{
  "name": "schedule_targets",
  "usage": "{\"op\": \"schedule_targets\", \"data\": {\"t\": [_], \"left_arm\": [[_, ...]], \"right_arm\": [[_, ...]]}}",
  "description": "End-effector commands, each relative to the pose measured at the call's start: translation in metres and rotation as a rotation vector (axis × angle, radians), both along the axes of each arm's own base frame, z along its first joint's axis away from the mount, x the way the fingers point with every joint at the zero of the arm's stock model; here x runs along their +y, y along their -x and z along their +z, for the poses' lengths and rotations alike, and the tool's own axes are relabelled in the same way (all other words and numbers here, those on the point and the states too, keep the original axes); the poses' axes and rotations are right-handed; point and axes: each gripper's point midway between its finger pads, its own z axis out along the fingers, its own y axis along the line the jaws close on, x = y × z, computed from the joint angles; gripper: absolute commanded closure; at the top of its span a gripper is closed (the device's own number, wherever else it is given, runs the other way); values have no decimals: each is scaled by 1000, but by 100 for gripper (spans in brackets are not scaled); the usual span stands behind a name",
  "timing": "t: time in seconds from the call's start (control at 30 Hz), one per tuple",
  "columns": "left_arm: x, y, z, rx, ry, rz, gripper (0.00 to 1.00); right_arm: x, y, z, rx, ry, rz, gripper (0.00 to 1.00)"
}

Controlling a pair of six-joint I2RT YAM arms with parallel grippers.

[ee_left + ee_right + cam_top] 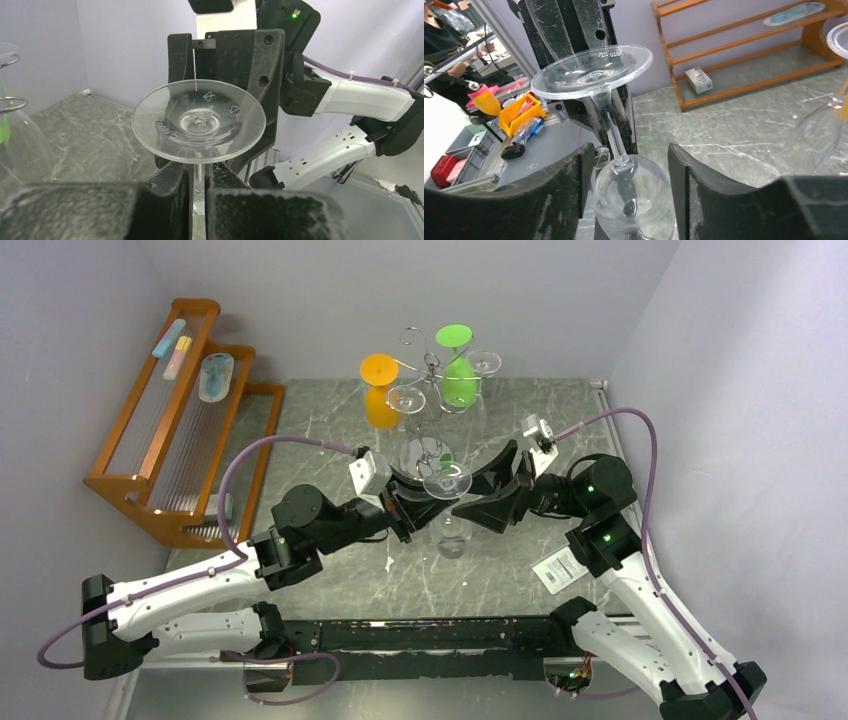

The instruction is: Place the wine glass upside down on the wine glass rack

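A clear wine glass [447, 481] hangs upside down above the table's middle, foot up and bowl down. My left gripper [418, 502] is shut on its stem [200, 172], just under the round foot [198, 120]. My right gripper [488, 498] is open. Its fingers stand either side of the bowl [634, 200], with a gap on each side. The chrome wire wine glass rack [432, 365] stands at the back centre. An orange glass [380, 390], a green glass [458, 375] and clear glasses hang on it.
A brown wooden stepped rack [170, 420] stands at the back left and holds a few small items. A small box [699, 80] lies by its foot. A white tag [558, 568] lies near the right arm. Walls close in the left, back and right.
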Motion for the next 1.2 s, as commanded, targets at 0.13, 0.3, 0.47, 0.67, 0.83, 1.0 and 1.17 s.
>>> {"op": "schedule_targets", "data": {"t": [0.13,0.3,0.47,0.67,0.83,1.0,1.17], "left_arm": [[-2,12,35,-51,95,-65,95],[-5,11,42,-32,128,-70,95],[-3,12,61,-33,171,-77,95],[2,11,70,-21,190,-59,95],[4,13,74,-23,199,-70,94],[8,10,68,-11,187,-45,69],[16,-1,61,4,154,29,35]], "right_arm": [[8,8,-7,7,-1,68,54],[13,9,-15,4,15,85,65],[13,14,-19,-10,22,103,79],[9,22,-18,-46,-6,106,95],[6,16,-9,-59,-43,43,100],[-2,3,5,-79,-92,-83,100],[-18,-17,19,-73,-135,-272,100]]}}
